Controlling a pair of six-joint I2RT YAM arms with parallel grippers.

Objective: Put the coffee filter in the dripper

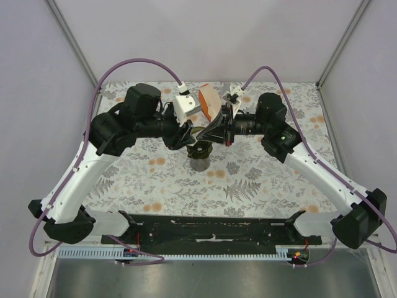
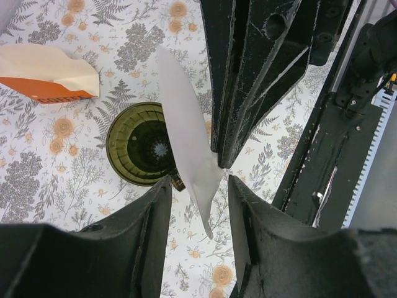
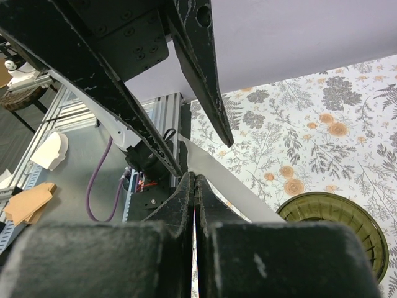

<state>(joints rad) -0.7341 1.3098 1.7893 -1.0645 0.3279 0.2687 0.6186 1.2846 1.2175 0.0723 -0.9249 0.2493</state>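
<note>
Fingers (image 3: 180,205) of the right gripper (image 3: 194,177) are clamping the coffee filter (image 2: 183,124).
Around its lower tip, bottom centre of the frame, the left gripper (image 2: 200,180) is holding its fingers apart.

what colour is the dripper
The dripper is dark olive green, clearest in the left wrist view.

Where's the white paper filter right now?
In the left wrist view the coffee filter hangs mid-picture, pinched by the right claw, close beside the dripper, its lower tip inside the open left claw.
</note>
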